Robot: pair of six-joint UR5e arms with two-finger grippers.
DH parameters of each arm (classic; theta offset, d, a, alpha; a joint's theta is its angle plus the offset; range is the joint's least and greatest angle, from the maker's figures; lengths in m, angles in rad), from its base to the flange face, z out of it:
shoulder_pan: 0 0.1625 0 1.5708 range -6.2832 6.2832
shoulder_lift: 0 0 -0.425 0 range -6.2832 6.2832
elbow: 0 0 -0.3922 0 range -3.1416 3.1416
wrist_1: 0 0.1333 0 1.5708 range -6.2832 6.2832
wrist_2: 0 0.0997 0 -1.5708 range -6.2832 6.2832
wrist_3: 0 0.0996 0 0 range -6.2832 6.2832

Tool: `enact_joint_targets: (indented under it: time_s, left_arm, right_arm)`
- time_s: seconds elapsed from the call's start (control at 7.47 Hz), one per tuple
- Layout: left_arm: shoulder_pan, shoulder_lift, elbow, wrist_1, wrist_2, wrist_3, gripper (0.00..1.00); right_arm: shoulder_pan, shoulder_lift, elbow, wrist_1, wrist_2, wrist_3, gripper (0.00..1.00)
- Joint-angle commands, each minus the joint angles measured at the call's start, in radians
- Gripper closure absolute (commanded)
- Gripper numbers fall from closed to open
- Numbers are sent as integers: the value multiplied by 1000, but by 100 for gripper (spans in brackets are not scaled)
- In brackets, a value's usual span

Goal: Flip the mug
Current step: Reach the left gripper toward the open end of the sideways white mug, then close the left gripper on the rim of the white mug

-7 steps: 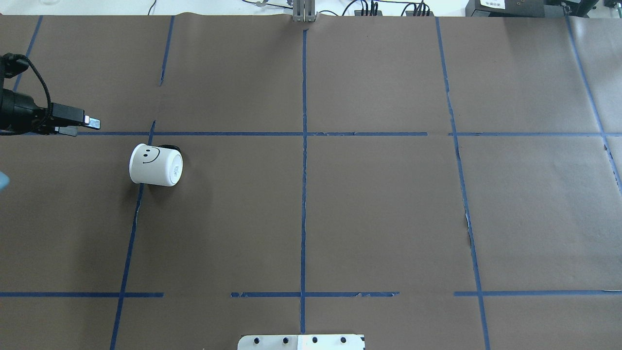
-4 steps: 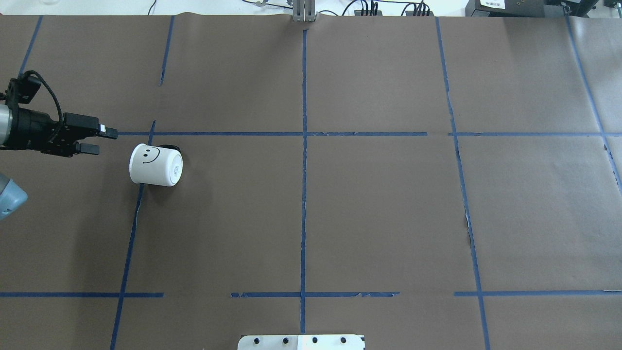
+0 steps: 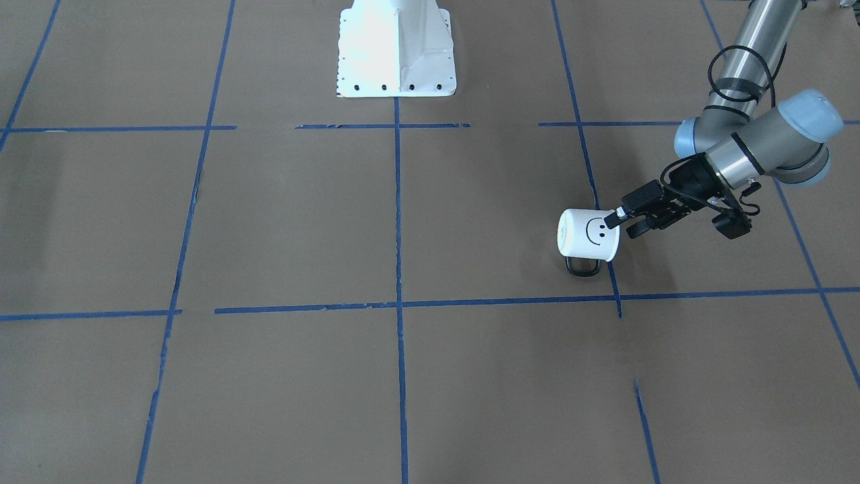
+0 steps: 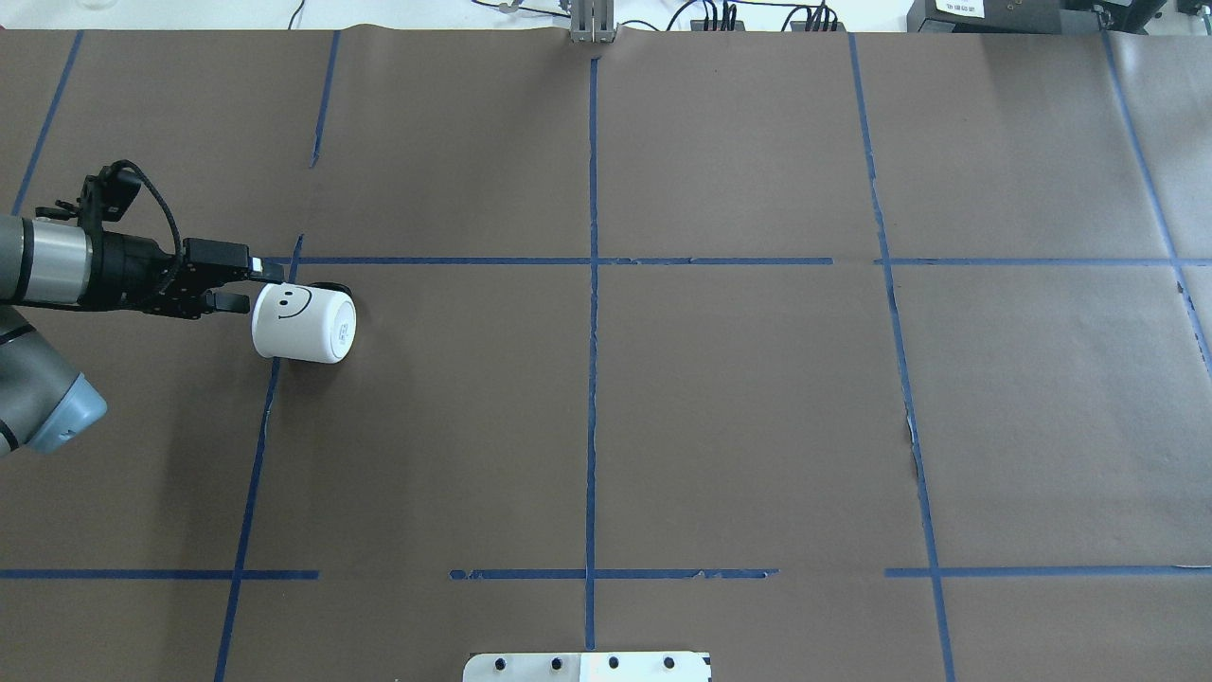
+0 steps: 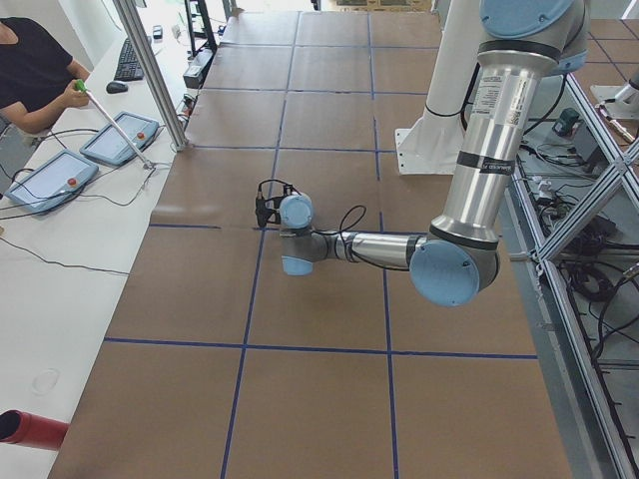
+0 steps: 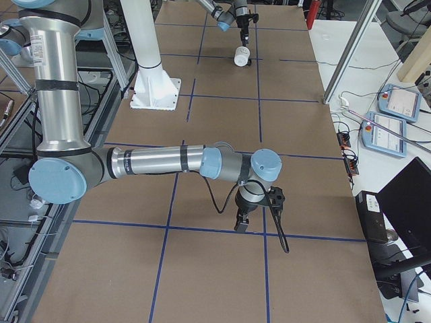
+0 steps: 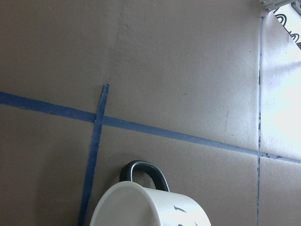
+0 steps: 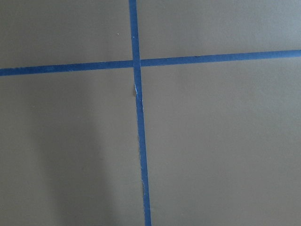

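The white mug [image 4: 303, 324] lies on its side on the brown paper, smiley face up, black handle [image 3: 582, 267] flat on the table on its far side. Its mouth points at my left gripper [image 4: 254, 287], which is open and tilted down, with its fingertips at the mug's rim; the upper finger [image 4: 265, 271] reaches over the rim's edge. The mug [image 3: 588, 235] shows the same in the front view, with the left gripper [image 3: 621, 222] beside it. The left wrist view shows the rim and handle [image 7: 143, 172] close below. My right gripper [image 6: 242, 222] hangs over bare paper; I cannot tell its state.
Blue tape lines [image 4: 592, 284] divide the brown paper into squares. The robot's white base plate [image 4: 587, 666] sits at the near edge. Cables and a metal post [image 4: 593, 24] stand at the far edge. Operators' control boxes [image 5: 50, 180] lie on a side table.
My left gripper has moved right and slightly down the view, from the left edge up to the mug's mouth. The mug has not moved.
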Motion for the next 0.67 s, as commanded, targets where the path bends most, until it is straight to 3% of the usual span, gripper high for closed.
enact_joint_targets:
  time_s: [0.0,0.27,0.54]
  left_arm:
    - [21,-21,14,-3,24,0,0]
    - [34,-26,14,-3,24,0,0]
    - [37,-24,14,-3,24,0,22]
  right_arm:
    - [0,0,0,0,0,0,0]
    - [0,0,0,0,0,0,0]
    - [0,0,0,0,0,0,0]
